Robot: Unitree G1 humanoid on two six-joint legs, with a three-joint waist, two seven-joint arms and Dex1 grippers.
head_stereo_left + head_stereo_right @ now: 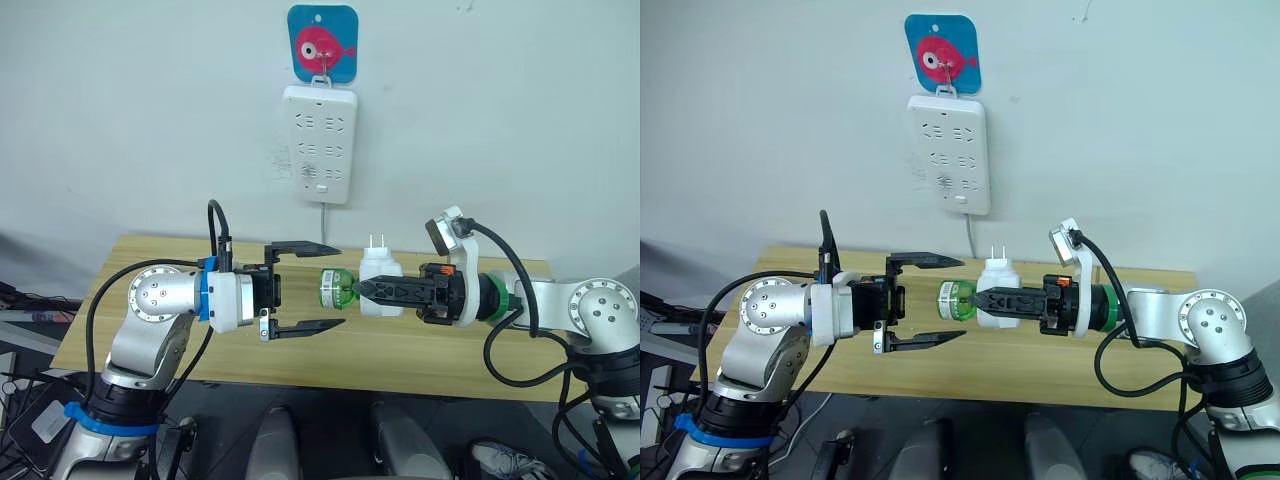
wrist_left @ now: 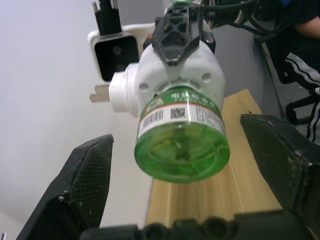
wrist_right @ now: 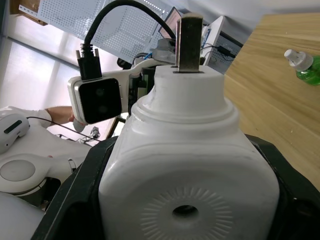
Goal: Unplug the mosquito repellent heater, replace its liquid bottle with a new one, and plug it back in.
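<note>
Our left claw is spread wide, its fingers above and below the green bottle without touching it. That bottle sticks out of the heater, which our right claw pinches above the surface, prongs up. A spare bottle stands on the wood.

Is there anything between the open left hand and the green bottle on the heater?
Nothing visible. The left hand is open, and the translucent green bottle sticking out of the small white plastic heater, which the right hand holds, sits in open air between its fingertips.
</note>
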